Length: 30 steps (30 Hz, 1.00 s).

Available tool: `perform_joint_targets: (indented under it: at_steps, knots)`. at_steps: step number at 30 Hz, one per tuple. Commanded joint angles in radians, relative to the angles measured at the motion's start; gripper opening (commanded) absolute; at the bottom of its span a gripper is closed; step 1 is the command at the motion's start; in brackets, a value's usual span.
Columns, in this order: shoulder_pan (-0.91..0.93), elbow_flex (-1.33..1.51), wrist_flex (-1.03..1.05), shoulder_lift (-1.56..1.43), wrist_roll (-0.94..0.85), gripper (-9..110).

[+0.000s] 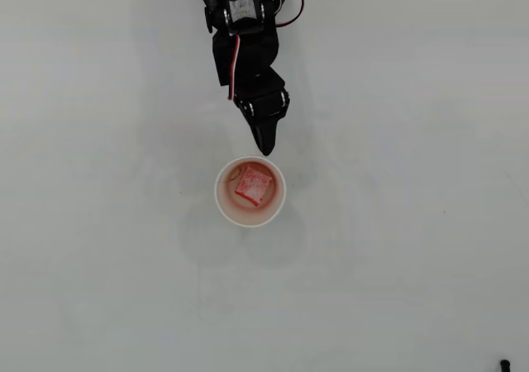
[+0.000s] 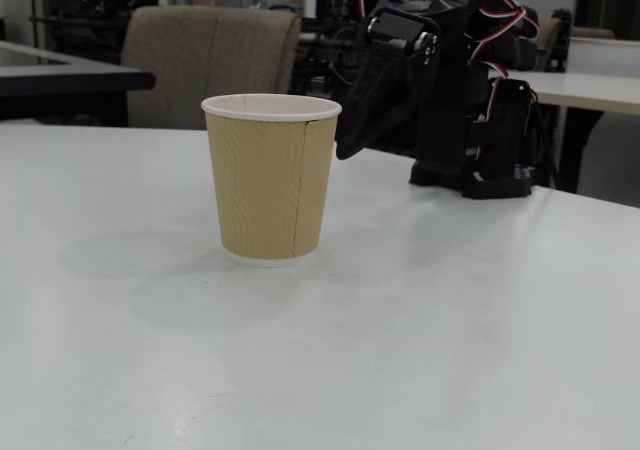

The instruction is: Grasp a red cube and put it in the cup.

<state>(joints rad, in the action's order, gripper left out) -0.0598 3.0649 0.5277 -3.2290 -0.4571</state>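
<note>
1. Cup [image 2: 270, 180] stands nearest in the fixed view, upright on the table [image 2: 450, 330].
2. Overhead, the cube [image 1: 254, 183] lies inside it: drop looks done.
3. My gripper [image 1: 265, 147] hangs just beside the rim, fingers together, empty; only pulling back remains.

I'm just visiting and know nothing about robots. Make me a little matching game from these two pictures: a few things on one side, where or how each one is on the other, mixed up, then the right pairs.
Things:
1. red cube
2. cup
3. gripper
4. table

Descriptions:
A. black, with its tip just outside the cup's rim in the overhead view
B. standing upright, tan ribbed outside with a white rim
C. white, with the cup standing on it
D. lying inside the cup on its bottom

Pairs: 1-D, 2-B, 3-A, 4-C
</note>
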Motion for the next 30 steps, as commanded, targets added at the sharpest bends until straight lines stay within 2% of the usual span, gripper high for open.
perform_joint_targets:
  at_steps: [1,17,24,28,30]
  knots:
    - [0.003,0.054,0.002,-0.015,0.009,0]
    - [0.032,0.049,0.276,-0.017,-0.012,0]
    - [0.044,0.025,0.336,-0.020,0.064,0]
    - [0.058,0.026,0.318,-0.020,0.101,0]
    - [0.052,0.060,0.195,-0.020,0.161,0]
